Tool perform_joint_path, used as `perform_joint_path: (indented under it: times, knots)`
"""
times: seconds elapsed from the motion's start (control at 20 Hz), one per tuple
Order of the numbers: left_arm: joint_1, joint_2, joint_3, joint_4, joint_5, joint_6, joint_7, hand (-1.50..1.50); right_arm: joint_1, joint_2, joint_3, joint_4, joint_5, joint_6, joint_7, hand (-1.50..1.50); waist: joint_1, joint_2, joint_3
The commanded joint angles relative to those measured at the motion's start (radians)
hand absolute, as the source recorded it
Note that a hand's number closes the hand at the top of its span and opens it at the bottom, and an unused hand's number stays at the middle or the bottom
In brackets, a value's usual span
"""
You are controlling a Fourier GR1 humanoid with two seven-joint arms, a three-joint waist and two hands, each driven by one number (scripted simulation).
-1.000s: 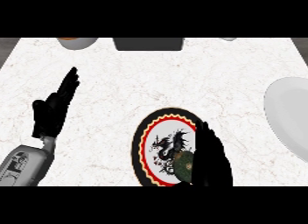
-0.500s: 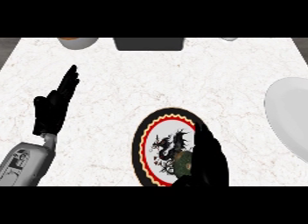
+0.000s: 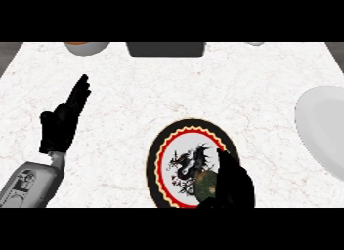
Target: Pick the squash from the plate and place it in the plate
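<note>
A dark green squash (image 3: 205, 183) lies on the near right part of a dragon-patterned plate (image 3: 155, 161) with a black, red and yellow rim. My right hand (image 3: 235, 184) comes in from the lower edge and stands against the squash's right side. Its fingers point up and lean over the squash, hiding part of it. They do not look curled round it. A plain white plate (image 3: 331, 132) sits at the counter's right edge. My left hand (image 3: 60, 126) rests open at the left, fingers up.
At the counter's far edge stand a dark box (image 3: 165, 49), a bowl with orange contents (image 3: 86, 47) to its left, and a small pale object (image 3: 256, 43) at the right. Bare marble lies between the two plates.
My right hand has sunk lower over the dragon plate and its fingertips have drawn in closer to the squash. The left hand has barely moved.
</note>
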Motion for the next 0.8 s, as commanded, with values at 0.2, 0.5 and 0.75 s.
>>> perform_joint_path:
  times: [0.2, 0.5, 0.75]
  knots:
    - [-0.035, 0.025, 0.070, -0.015, 0.007, -0.065, 0.041, 0.00, 0.003, 0.015, 0.015, -0.020, 0.105, -0.011, 0.128, 1.50, -0.002, -0.001, 0.000]
    - [0.024, -0.004, 0.063, 0.001, -0.020, -0.036, 0.003, 0.00, 0.135, -0.331, -0.218, -0.112, -0.065, 0.008, -0.290, 1.50, -0.029, -0.001, 0.003]
    - [0.033, 0.003, 0.072, 0.002, -0.022, -0.027, 0.000, 0.00, 0.159, -0.537, -0.327, -0.044, -0.121, 0.044, -0.482, 1.50, -0.071, 0.002, 0.011]
